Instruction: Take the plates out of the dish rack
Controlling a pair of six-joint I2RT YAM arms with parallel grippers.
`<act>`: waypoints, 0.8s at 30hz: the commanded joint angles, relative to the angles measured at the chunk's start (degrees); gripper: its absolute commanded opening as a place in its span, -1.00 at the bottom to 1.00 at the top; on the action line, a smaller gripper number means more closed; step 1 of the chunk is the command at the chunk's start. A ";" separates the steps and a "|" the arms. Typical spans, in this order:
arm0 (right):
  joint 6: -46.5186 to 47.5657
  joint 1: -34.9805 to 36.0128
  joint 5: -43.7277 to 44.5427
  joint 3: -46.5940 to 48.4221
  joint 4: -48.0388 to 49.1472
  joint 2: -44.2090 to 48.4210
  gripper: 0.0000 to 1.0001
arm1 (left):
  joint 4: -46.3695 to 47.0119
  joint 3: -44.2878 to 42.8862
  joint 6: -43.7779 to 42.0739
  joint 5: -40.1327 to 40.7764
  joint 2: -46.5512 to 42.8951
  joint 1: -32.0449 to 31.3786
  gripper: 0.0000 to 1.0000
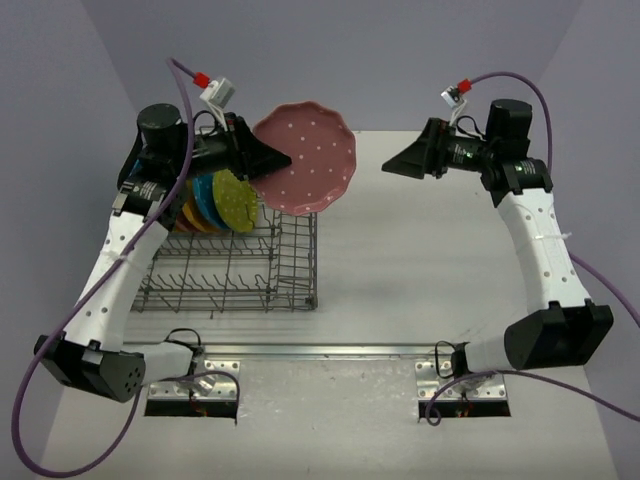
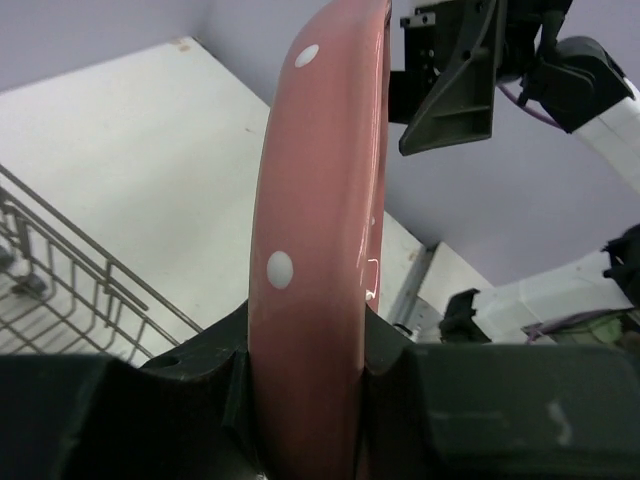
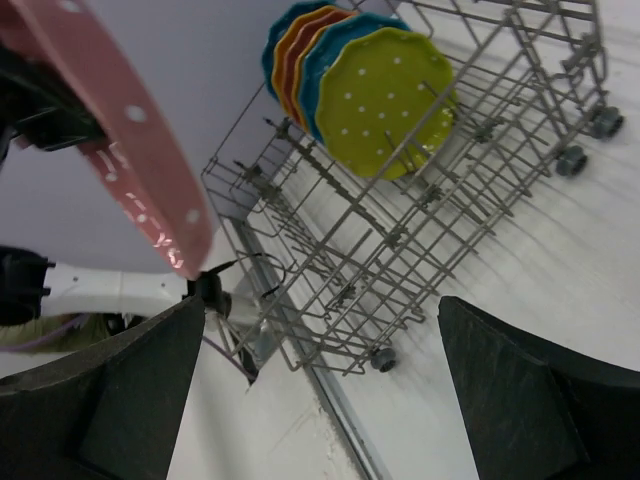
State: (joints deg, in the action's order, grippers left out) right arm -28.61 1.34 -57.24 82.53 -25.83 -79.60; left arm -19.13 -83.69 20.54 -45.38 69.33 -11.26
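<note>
White worktop [image 1: 430, 270] separates dish rack [image 1: 230, 275] from the gaping right pincer [image 1: 388, 166]; left pincer [image 1: 278, 160] clamps the rim of the pink plate [image 1: 318, 160], aloft

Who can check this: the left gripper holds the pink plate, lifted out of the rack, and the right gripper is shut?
One error: the right gripper is open, not shut; the right wrist view shows its fingers wide apart. The left gripper does hold the pink plate, lifted out of the rack.
</note>
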 commanded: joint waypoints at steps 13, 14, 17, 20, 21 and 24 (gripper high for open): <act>5.44 11.29 8.89 8.97 2.79 -6.37 0.92 | 15.24 3.09 6.91 -14.19 5.64 -1.05 -1.00; 5.17 11.26 10.29 9.33 2.47 -6.95 0.91 | 15.26 3.16 6.95 -14.21 5.64 -1.17 -1.00; 3.99 11.54 10.04 10.05 3.17 -8.65 0.90 | 15.41 3.18 7.12 -14.59 5.73 -1.42 -1.00; 2.74 11.98 7.78 10.20 4.73 -9.39 0.88 | 15.35 3.72 7.37 -14.47 5.73 -1.57 -1.00; 1.47 12.16 5.75 9.61 6.15 -9.40 0.82 | 15.69 4.05 7.67 -14.39 5.76 -1.60 -1.00; -3.65 12.81 -0.53 6.70 11.73 -9.17 0.49 | 17.10 4.76 8.73 -14.56 6.22 -1.86 -1.00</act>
State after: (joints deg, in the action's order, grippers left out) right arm -27.00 12.98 -51.03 89.91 -22.87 -90.03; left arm -11.90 -78.05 26.56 -56.78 77.32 -12.36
